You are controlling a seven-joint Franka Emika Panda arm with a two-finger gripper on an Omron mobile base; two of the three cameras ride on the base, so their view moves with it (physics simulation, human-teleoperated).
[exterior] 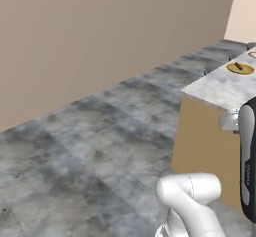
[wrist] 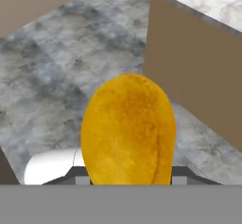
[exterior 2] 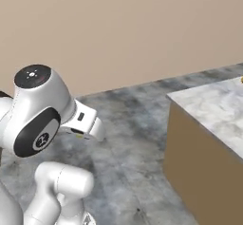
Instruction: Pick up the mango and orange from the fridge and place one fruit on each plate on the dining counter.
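Note:
A large yellow-orange mango (wrist: 128,133) stands upright between my gripper's (wrist: 128,175) jaws in the hand view, and they are shut on it. The dark fingers (wrist: 182,172) show on either side of it. The mango hangs above the grey floor, short of the dining counter (wrist: 198,57). In the left base view the counter's marble top (exterior: 220,88) carries a yellow-orange-rimmed plate (exterior: 240,68) and, farther back at the frame edge, a red-rimmed plate (exterior: 253,54). The orange and the fridge are out of view.
The counter's brown wooden side (exterior 2: 199,172) rises from the grey tiled floor (exterior: 100,146) to my right. A plain beige wall (exterior: 100,31) runs along the far side. Grey stools (exterior: 210,70) stand along the counter's long side.

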